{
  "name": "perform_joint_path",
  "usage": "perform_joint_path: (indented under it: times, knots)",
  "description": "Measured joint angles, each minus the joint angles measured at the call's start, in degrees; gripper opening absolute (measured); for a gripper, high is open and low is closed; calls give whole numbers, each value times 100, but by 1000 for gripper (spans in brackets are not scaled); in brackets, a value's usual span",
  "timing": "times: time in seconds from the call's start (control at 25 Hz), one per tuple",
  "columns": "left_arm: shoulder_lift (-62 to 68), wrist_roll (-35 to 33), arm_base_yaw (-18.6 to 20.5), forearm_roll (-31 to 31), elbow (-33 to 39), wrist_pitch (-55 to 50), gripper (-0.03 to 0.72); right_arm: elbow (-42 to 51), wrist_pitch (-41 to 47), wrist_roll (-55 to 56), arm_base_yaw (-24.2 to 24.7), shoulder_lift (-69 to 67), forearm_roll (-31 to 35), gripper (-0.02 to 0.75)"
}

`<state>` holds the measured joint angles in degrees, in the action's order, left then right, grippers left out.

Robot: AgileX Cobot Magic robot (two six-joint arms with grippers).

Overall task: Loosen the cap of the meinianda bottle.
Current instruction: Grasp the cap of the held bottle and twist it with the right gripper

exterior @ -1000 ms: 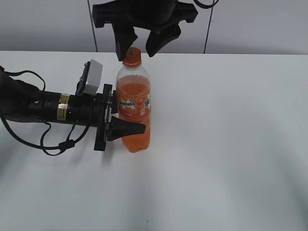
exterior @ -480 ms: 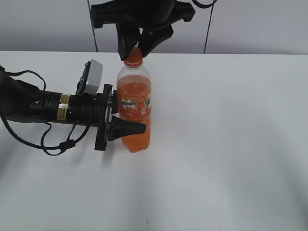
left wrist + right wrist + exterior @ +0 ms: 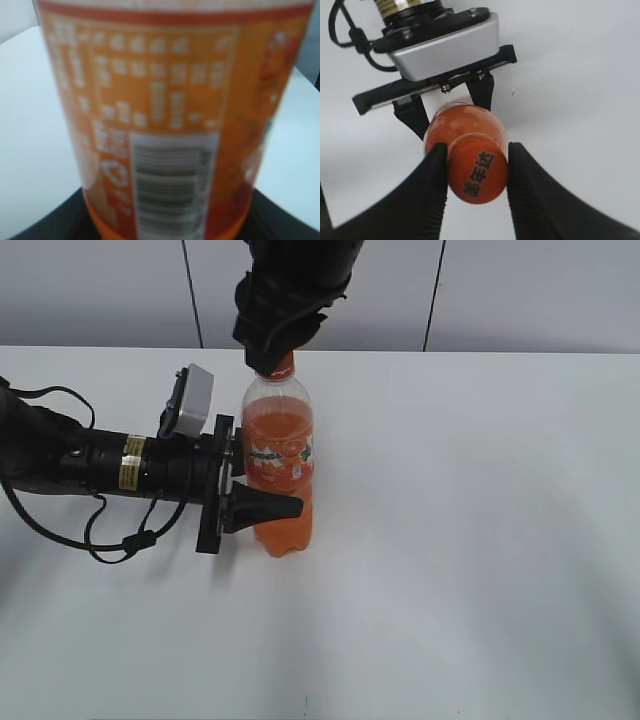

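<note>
The meinianda bottle (image 3: 279,465) stands upright on the white table, full of orange drink with an orange label. My left gripper (image 3: 268,502) comes in from the left and is shut on the bottle's body; in the left wrist view the label and barcode (image 3: 170,150) fill the frame. My right gripper (image 3: 272,358) reaches down from above and is shut on the orange cap (image 3: 477,174), whose printed top shows between the two black fingers (image 3: 432,172) pressed against its sides. In the exterior view the cap (image 3: 281,364) is mostly covered by that gripper.
The white table (image 3: 480,540) stretches out to the right and front of the bottle. The left arm with its cables (image 3: 90,465) lies across the left side of the table. A grey wall panel stands behind.
My right gripper stayed down at the cap, closed its fingers on it, and turned about the bottle's axis. The left gripper and bottle stayed where they were.
</note>
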<state>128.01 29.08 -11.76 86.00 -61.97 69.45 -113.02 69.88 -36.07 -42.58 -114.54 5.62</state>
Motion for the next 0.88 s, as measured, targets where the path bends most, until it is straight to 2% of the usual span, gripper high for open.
perform_joint_path:
  times: [0.16,0.32,0.56,0.72,0.88]
  knots:
    - [0,0,0,0,0,0,391,0,26,-1973,0,0,20,274]
    - [0,0,0,0,0,0,391,-6,44,-3157,0,0,20,274]
    - [0,0,0,0,0,0,391,-13,55,-3545,0,0,20,274]
    - [0,0,0,0,0,0,391,-13,55,-3391,0,0,21,276]
    - [0,0,0,0,0,0,391,-13,45,-3202,0,0,-19,332]
